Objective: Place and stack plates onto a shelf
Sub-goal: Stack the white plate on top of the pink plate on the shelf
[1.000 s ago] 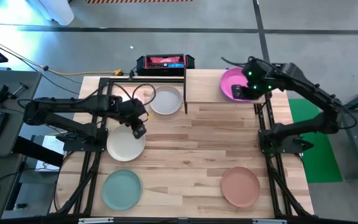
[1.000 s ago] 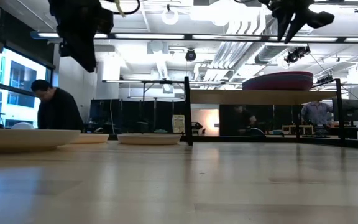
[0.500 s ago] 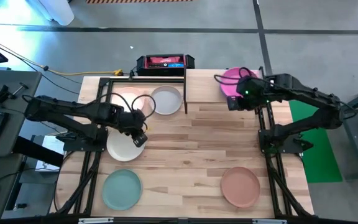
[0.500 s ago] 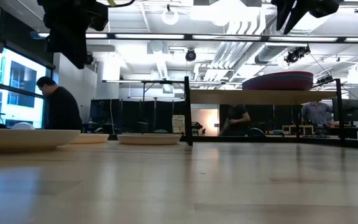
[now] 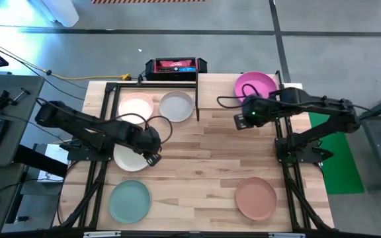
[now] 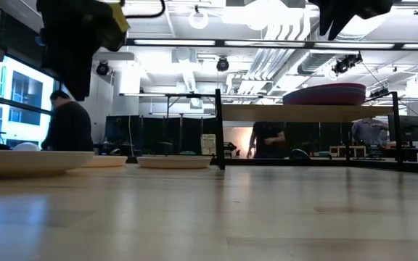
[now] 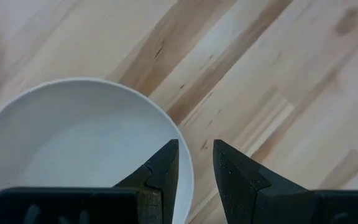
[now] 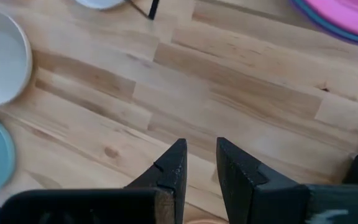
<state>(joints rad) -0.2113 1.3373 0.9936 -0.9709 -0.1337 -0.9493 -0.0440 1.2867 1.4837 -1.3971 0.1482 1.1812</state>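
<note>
At left of the worktop, your left gripper hovers well above the cream plate's rim with parted fingers; your right gripper, fingers apart and holding nothing, hovers off the shelf bearing the magenta plate.

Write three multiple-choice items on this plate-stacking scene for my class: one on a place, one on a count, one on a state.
1. Where is the magenta plate?
A. on the shelf
B. on the tabletop by the teal plate
C. in the right hand

2. How many plates lie on the tabletop, off the shelf?
A. three
B. five
C. seven

3. What is the left hand doing?
A. gripping the cream plate
B. hanging empty over that plate's rim, fingers apart
C. resting on the shelf

Answers:
1 A: the magenta plate sits on top of the raised plank.
2 B: pink, grey-white, cream, teal and tan-brown plates.
3 B: the wrist view shows a gap with nothing between the fingers.
</note>
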